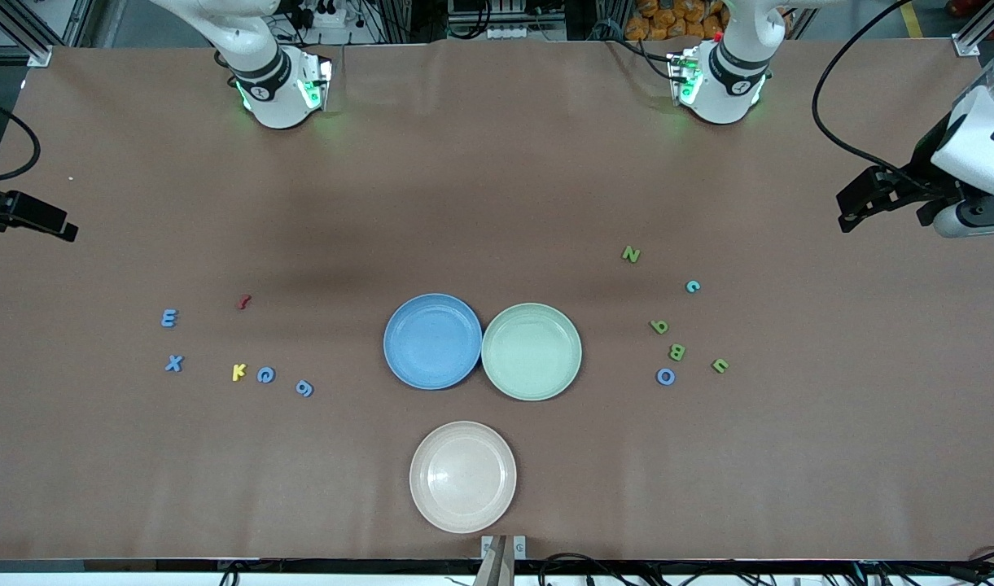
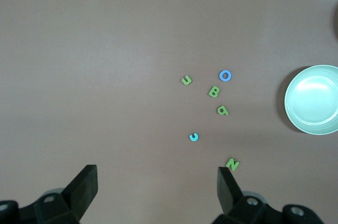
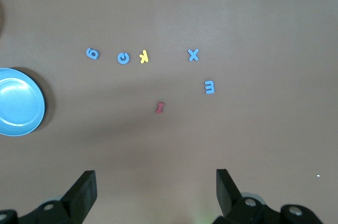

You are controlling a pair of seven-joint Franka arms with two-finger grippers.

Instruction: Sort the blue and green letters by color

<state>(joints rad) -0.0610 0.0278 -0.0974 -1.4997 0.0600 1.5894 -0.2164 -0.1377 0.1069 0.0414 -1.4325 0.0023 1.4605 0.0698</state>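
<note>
Left wrist view: left gripper [image 2: 156, 189], fingers [image 2: 84, 184] spread, hangs above green N [image 2: 232, 164]; right gripper [image 3: 153, 192] likewise spread. Centre N between fingers before pinching.

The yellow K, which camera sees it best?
The right wrist view shows the yellow K best: it looks biggest there, lying on the table beside a blue G. The front view shows the K too, but smaller. The left wrist view does not show it at all.
</note>
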